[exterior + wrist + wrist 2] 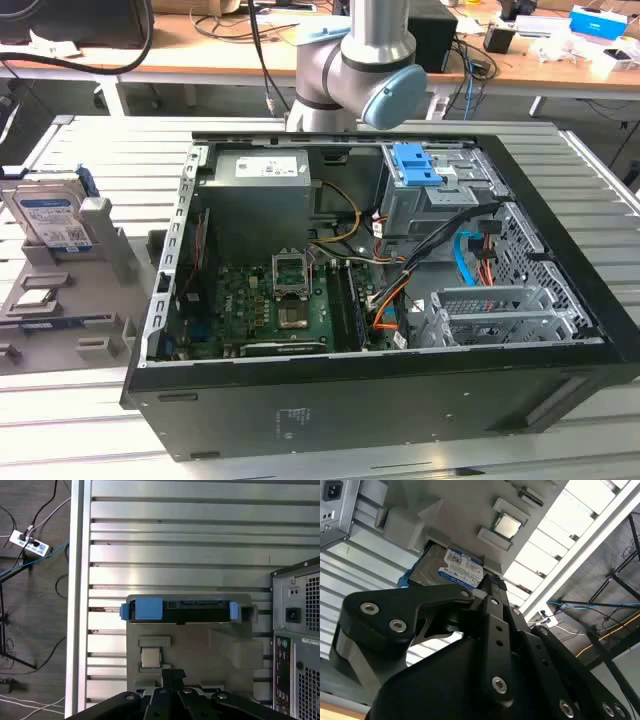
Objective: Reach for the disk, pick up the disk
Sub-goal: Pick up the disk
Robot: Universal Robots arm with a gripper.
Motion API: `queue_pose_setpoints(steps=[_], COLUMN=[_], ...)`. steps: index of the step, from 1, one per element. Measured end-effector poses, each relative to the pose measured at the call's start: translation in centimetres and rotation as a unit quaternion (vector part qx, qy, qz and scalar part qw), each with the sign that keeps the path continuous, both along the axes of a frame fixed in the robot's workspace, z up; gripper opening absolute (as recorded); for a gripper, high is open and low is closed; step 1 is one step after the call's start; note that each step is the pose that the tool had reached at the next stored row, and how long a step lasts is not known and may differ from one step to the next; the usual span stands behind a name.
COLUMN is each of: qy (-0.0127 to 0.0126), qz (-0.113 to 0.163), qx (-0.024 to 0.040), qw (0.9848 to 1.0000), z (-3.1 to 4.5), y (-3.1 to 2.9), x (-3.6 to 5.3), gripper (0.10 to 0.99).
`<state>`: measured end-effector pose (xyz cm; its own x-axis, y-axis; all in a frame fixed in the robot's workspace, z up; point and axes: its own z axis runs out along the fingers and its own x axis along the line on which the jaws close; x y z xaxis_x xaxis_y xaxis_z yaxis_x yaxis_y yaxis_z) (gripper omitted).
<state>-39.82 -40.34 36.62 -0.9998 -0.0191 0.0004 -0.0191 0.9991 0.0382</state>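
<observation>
the disk [52, 215] is seen standing on edge in a grey holder [105, 235] at the exterior view's left, its blue-and-white label facing the camera and a blue side rail showing behind it. the holder rests on a slatted metal surface [90, 150], just beside an open computer case [380, 400] that is laid on its side. a small square silver chip [35, 297] is seated in the same holder, near the disk but apart from it. the base of the arm [365, 60] is seen behind the case. in the first wrist view the disk [192, 611] is seen edge-on with blue rails at both ends, and the black tool [172, 675] is held above the holder [200, 645], close to the chip [150, 656] and apart from the disk. in the second wrist view the tool [491, 582] is pointed toward the labelled face of the disk [447, 570], with the chip [506, 526] beyond it. the tool's fingers are seen closed together, with nothing gripped between them, and the disk is not touched.
</observation>
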Motion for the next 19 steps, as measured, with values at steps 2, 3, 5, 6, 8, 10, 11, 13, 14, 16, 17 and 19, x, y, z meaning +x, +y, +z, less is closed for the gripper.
queue_pose_setpoints(steps=[2,3,5,6,8,10,11,13,14,16,17,19], qy=[0.0000,0.0000,0.0000,0.0000,0.0000,0.0000,0.0001,0.0000,0.0000,0.0000,0.0000,0.0000], qz=[0.003,0.004,0.013,0.020,0.047,0.062,0.075,0.082,0.088,0.100,0.104,0.115], qx=[0.0000,0.0000,0.0000,-0.0001,0.0000,0.0000,0.0000,0.0000,0.0000,0.0000,0.0000,0.0000], qw=[1.0000,1.0000,0.9999,0.9998,0.9989,0.9980,0.9972,0.9967,0.9961,0.9949,0.9946,0.9934], z=[0.00,0.00,0.00,0.00,0.00,0.00,0.00,0.00,0.00,0.00,0.00,0.00], y=[0.00,0.00,0.00,0.00,0.00,0.00,0.00,0.00,0.00,0.00,0.00,0.00], x=[0.00,0.00,0.00,-0.01,0.00,0.00,0.00,0.00,0.00,0.00,0.00,0.00], gripper=[0.106,0.106,0.106,0.106,0.106,0.106,0.106,0.106,0.106,0.106,0.106,0.106])
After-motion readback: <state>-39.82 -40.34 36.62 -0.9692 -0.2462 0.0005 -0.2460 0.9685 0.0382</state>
